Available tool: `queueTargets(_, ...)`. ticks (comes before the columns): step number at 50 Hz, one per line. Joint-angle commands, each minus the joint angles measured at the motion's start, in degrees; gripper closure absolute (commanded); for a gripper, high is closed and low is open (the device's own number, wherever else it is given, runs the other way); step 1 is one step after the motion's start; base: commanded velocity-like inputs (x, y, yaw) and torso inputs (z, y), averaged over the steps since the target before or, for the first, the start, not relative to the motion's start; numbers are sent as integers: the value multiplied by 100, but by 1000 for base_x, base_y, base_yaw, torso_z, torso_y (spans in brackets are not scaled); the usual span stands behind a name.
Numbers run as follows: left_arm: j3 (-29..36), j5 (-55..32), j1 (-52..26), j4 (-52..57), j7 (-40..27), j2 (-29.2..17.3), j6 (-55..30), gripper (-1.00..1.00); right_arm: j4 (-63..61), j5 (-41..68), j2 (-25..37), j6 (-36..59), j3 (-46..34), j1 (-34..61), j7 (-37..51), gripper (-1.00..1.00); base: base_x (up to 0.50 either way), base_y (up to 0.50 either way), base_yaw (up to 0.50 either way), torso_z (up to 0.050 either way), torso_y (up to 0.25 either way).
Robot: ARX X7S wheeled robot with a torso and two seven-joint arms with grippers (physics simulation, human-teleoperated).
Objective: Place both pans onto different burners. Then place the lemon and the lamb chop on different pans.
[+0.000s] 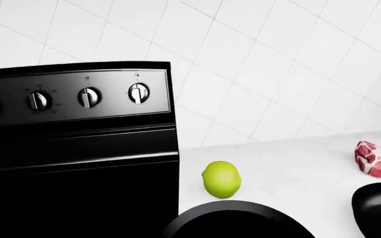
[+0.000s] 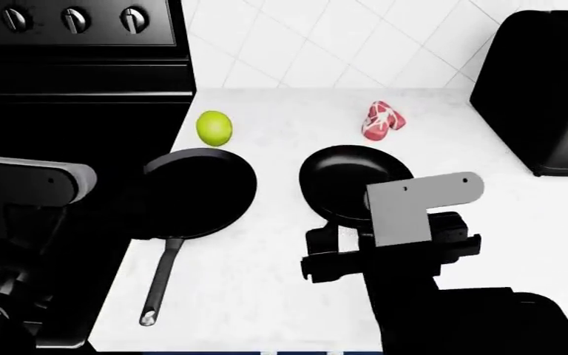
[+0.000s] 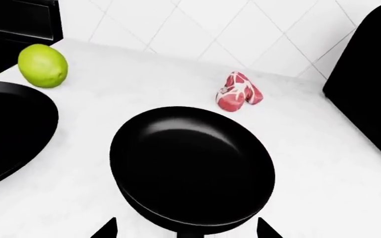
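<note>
Black stove [image 2: 67,89] at the left, with silver knobs [image 2: 75,19] along its back panel; glossy top too dark to make out any burner rings. White counter [image 2: 264,281] adjoining it on the right, tiled wall [image 2: 343,37] behind. Large black appliance [image 2: 546,89] standing at the counter's far right.

Wider pan [image 2: 197,191] lying on the counter with its left rim over the stove's edge, long handle [image 2: 163,277] pointing toward the robot. Second pan [image 2: 348,183] just to its right, apart from it, empty, with its handle end hidden under the right arm.

Right tool [image 3: 185,229] poised just behind that pan's near rim, two dark fingertips [image 3: 105,229] spread apart either side of the handle root, gripping nothing. Left tool out of sight in every view, so cannot tell its state; only the grey left arm link [image 2: 27,181] visible over the stove.

Lamb chop [image 2: 383,120] on the counter beyond the second pan, near the wall. Lemon [image 2: 214,127] just beyond the wider pan's far rim, close to the stove's side.
</note>
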Motion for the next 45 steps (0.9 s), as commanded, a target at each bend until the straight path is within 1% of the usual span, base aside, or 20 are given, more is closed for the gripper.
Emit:
queueTargets(1, -67, 41, 224, -11, 61, -53, 176, -100, -1, -136, 60, -245, -314, -178, -33, -100, 0, 0, 0, 0, 0)
queueTargets(14, -41, 3, 204, -25, -20, -110, 160, -100, 358, -1128, 316, -899, -628, -509, -980, -100, 0, 0, 0, 0, 0)
queueTargets(28, -35, -196, -3, -13, -196, -161, 29, -100, 620, -1522, 483, -1233, -834, -633, -1367, -100, 0, 0, 0, 0, 0)
queueTargets(45, 64, -130, 99, -52, -186, -180, 162, -100, 1109, -1945, 643, -1598, -1027, -531, -1841, -100, 0, 0, 0, 0, 0)
